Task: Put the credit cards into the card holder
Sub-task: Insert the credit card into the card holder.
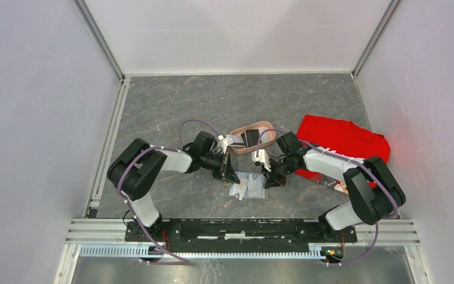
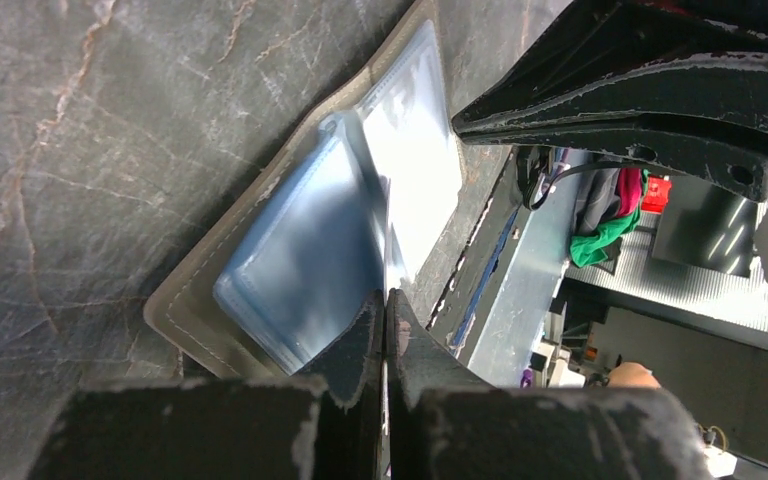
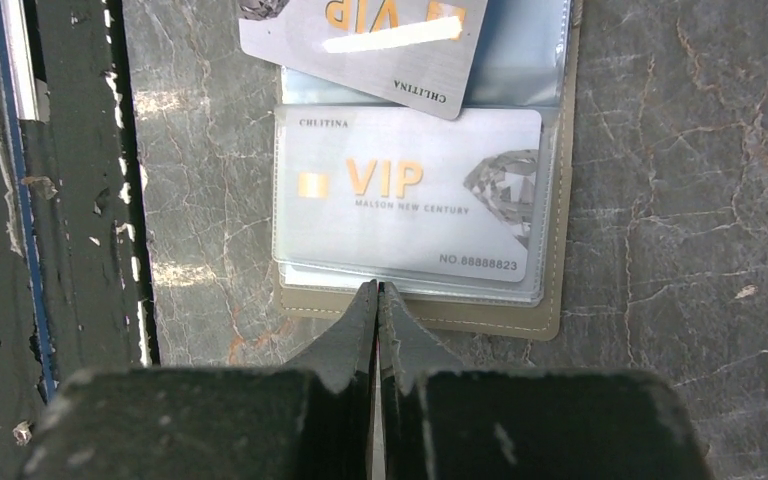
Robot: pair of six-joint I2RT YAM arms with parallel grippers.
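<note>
Wallet [image 3: 480, 316]: spread open on the table [image 1: 213, 100], between both grippers.
Cards: one card [image 3: 405, 195] is tucked in a pocket; a second card [image 3: 370, 40] is held slanted over the other panel by the left gripper.
Left gripper [image 2: 387, 305]: clenched, at the wallet's 10 o'clock edge.
Right gripper [image 3: 378, 300]: clenched, at its 3 o'clock edge; whether anything is pinched cannot be told.
Tray [image 1: 264, 126]: at 12 o'clock.
Cloth [image 1: 343, 137]: at 2 o'clock.

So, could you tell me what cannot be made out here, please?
Upper VIP card: right wrist view, cut by the top edge.
Card holder pockets: top view, too small.
</note>
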